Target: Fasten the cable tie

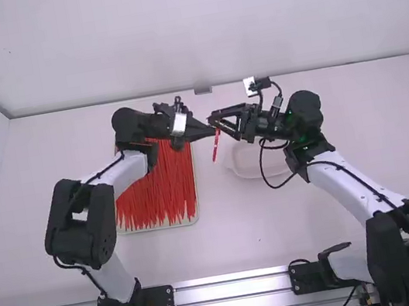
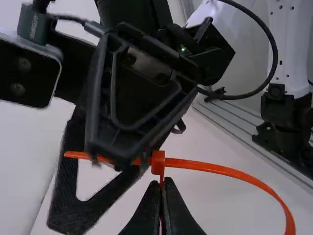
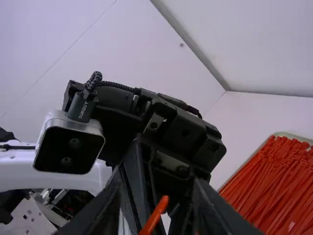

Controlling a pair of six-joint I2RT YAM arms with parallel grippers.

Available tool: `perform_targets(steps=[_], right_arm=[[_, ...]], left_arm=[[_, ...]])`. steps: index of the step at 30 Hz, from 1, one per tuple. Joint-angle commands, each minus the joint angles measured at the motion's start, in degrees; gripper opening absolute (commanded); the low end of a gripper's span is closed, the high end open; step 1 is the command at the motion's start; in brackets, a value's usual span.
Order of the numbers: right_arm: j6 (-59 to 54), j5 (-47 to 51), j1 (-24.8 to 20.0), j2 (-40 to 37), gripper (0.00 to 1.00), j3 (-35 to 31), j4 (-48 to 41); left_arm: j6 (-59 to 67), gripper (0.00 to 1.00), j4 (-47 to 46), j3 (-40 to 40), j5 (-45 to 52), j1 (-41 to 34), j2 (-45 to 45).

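A red cable tie (image 1: 216,148) hangs in mid-air above the table's middle, between both grippers. My left gripper (image 1: 207,128) reaches in from the left, and its fingers (image 2: 146,208) are shut on the strap just below the tie's square head (image 2: 157,162). The strap bends away in a wide loop (image 2: 234,174). My right gripper (image 1: 216,122) meets it tip to tip from the right and is partly open around the strap's other part (image 2: 78,155), whose short end sticks out past its fingers. A bit of the tie (image 3: 155,218) shows under the left gripper's body.
A flat tray (image 1: 162,225) heaped with several red cable ties (image 1: 160,192) lies under the left arm. A clear plastic piece (image 1: 248,168) lies beneath the right wrist. The right arm's base (image 2: 283,122) and the front rail (image 1: 227,287) stand near.
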Motion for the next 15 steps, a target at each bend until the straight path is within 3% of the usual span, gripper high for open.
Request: perform_targets(steps=[1,8,15], right_arm=[[1.4,-2.3,-1.4,0.3,0.58,0.5,0.3],[10.9,-13.1,-5.0,0.3,0.73,0.5,5.3],[11.3,-13.9,-4.9,0.3,0.73,0.5,4.0]], left_arm=[[-0.2,0.02,0.9,-1.0,0.1,0.4,-0.9],[-0.2,0.02,2.8,-1.7,0.1,1.2,-0.9],[-0.2,0.02,3.2,-1.7,0.1,0.7,-0.9]])
